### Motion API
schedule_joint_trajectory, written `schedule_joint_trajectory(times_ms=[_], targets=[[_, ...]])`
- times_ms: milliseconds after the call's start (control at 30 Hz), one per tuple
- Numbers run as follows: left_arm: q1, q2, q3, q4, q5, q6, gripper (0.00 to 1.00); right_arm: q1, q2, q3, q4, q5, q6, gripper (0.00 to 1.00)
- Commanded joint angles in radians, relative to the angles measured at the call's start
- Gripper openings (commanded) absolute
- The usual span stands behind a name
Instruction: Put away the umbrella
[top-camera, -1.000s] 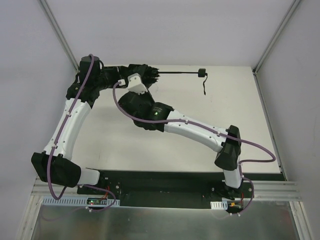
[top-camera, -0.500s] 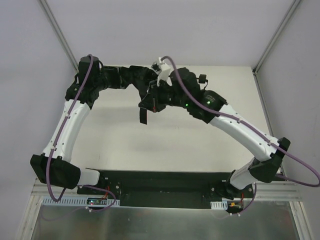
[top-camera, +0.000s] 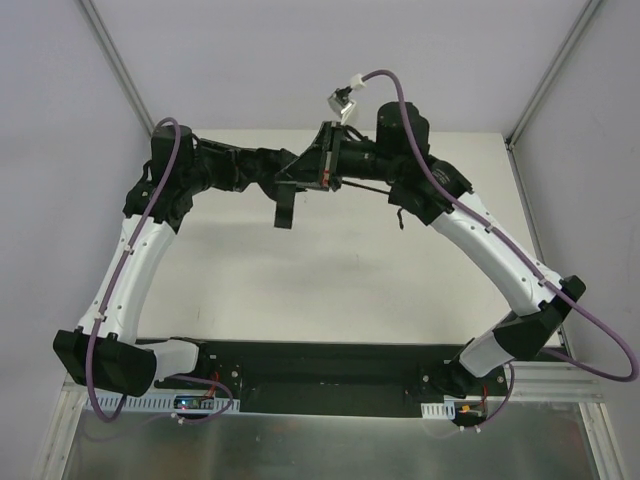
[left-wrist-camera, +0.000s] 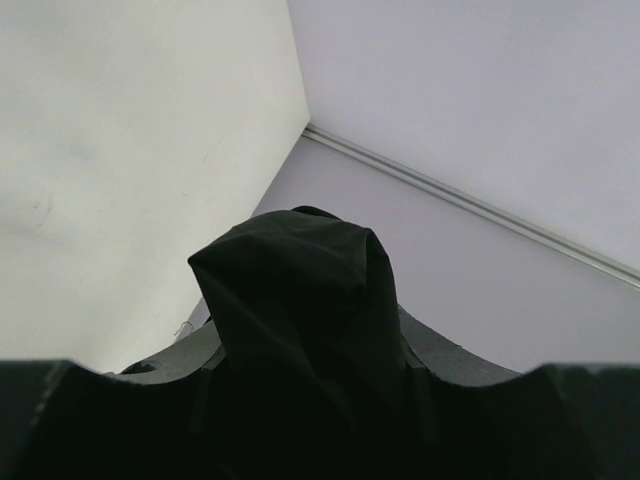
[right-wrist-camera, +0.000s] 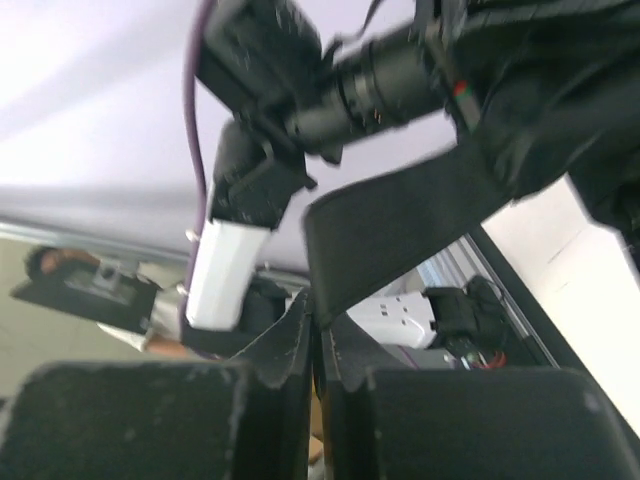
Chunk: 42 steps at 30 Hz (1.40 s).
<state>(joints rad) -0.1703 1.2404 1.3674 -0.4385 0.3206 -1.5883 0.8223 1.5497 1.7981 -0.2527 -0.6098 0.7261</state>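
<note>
The umbrella (left-wrist-camera: 295, 290) was held off the counter (top-camera: 330, 285) in the upper middle of the overhead view. Its bunched black fabric was grasped by the left pincer (top-camera: 262, 168). In the left wrist view that fabric was seen bulging up between the fingers. The thin shaft (top-camera: 365, 187) was seen running rightward to the knob handle (top-camera: 400, 193), with the wrist cord (top-camera: 400, 215) dangling below it.

The right pincer (right-wrist-camera: 315, 345) was clenched, its jaws pressed together. The closing strap (right-wrist-camera: 400, 225) was seen just beyond its tips, but a grip on it could not be confirmed. From above, the strap hung loose under the fabric.

The step in hand was judged to be securing the folded canopy with that strap. For it to be done well, the strap should be taken near its free end and drawn taut around the bundle. The left hold should be firm enough that the fabric is not let slip. The extended shaft should not be levered sideways, since it looked slender and easily bent.

The counter was a plain, pale, matte surface. It was enclosed by light grey walls, with metal rails (top-camera: 115, 60) in the upper corners of the frame. A black base plate (top-camera: 330, 365) was seen along the bottom edge.
</note>
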Motion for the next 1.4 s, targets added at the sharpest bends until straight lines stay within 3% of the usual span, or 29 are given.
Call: schedule_joint_trajectory(times_ms=[0,167,333,500,733,1067,1200,1367], targets=[[-0.001,-0.062,-0.03,0.073,-0.02,0.088,0.0,-0.086,-0.022,0.038,0.121,0.005,0.199,0.06],[-0.001,-0.091,-0.056,0.142,-0.032,0.174,0.0,-0.106,-0.003,0.034,0.187,0.001,0.312,0.06],[0.0,-0.113,-0.096,0.233,-0.04,0.195,0.0,-0.127,-0.065,-0.077,0.224,0.08,0.436,0.06],[0.0,-0.096,-0.071,0.316,0.012,0.321,0.0,-0.187,-0.112,-0.172,0.228,0.111,0.527,0.07],[0.0,-0.145,-0.109,0.395,0.037,0.455,0.0,-0.21,-0.115,-0.197,0.198,0.105,0.564,0.11],[0.0,-0.182,-0.099,0.434,-0.018,0.539,0.0,-0.227,-0.097,-0.138,-0.147,0.085,0.313,0.1],[0.002,-0.18,-0.068,0.434,-0.089,0.576,0.0,-0.224,-0.118,-0.155,-0.189,0.048,0.257,0.08],[0.0,-0.18,-0.054,0.466,-0.199,0.495,0.0,-0.193,-0.105,-0.145,-0.198,0.041,0.223,0.05]])
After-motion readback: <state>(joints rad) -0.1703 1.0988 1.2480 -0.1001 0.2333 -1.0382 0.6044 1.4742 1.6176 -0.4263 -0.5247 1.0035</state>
